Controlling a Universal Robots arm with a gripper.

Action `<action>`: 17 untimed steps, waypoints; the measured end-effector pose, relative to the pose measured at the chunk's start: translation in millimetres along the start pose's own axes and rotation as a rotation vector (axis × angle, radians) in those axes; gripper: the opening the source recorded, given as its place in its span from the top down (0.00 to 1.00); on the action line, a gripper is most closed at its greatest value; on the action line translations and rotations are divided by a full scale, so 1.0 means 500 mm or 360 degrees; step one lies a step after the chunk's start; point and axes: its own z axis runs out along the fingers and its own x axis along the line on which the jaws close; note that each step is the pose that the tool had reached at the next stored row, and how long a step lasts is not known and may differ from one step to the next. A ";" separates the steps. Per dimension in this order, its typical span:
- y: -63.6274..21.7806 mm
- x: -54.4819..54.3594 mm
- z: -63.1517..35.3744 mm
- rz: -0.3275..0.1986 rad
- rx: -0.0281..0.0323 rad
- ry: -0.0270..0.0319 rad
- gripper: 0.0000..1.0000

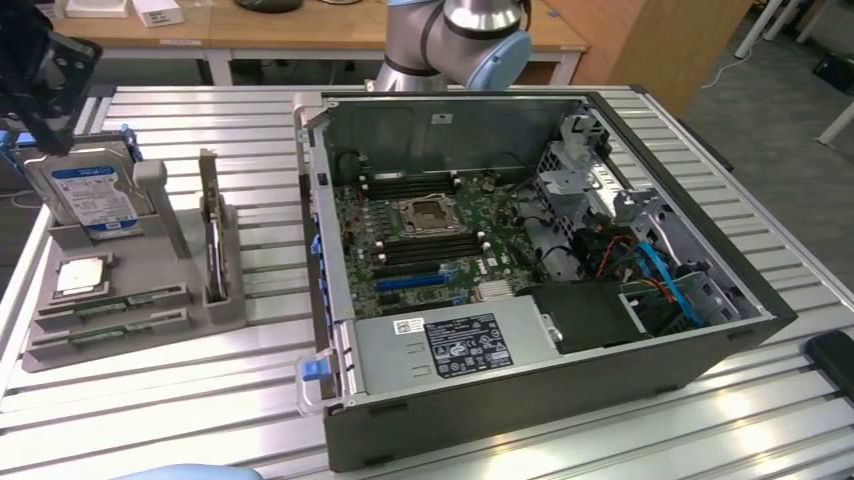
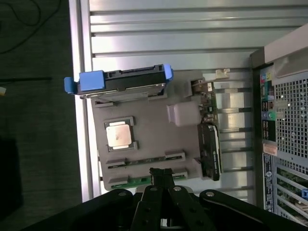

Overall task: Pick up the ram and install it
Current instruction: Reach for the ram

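Observation:
Two ram sticks, thin green boards, lie in slots at the front of a grey holder point(image 1: 220, 305): one ram stick point(image 1: 114, 301) point(image 2: 144, 161) and a second ram stick point(image 1: 104, 335) point(image 2: 137, 182) beside it. My gripper point(image 1: 51, 125) point(image 2: 161, 173) hangs well above the holder, at the exterior view's far left. Its fingers point(image 2: 155, 177) are shut together with nothing between them. In the wrist view the tips line up over the second stick, apart from it. The open computer case point(image 1: 747, 330) lies to the exterior view's right, its motherboard point(image 1: 420, 245) showing several long black slots.
The holder also carries an upright blue-labelled hard drive point(image 1: 94, 195) point(image 2: 125, 84), a dark expansion card point(image 1: 211, 235) point(image 2: 210, 144) standing on edge, and a silver processor chip point(image 1: 83, 275) point(image 2: 119, 134). The arm's base point(image 1: 454, 40) stands behind the case. The slatted table's edge point(image 2: 79, 96) runs beside the holder.

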 end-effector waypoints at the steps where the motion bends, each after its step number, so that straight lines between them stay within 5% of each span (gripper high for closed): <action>1: 0.000 0.004 0.000 0.0000 0.00001 -0.00001 0.90; 17: -0.001 0.008 0.004 0.0000 0.00001 0.00006 0.90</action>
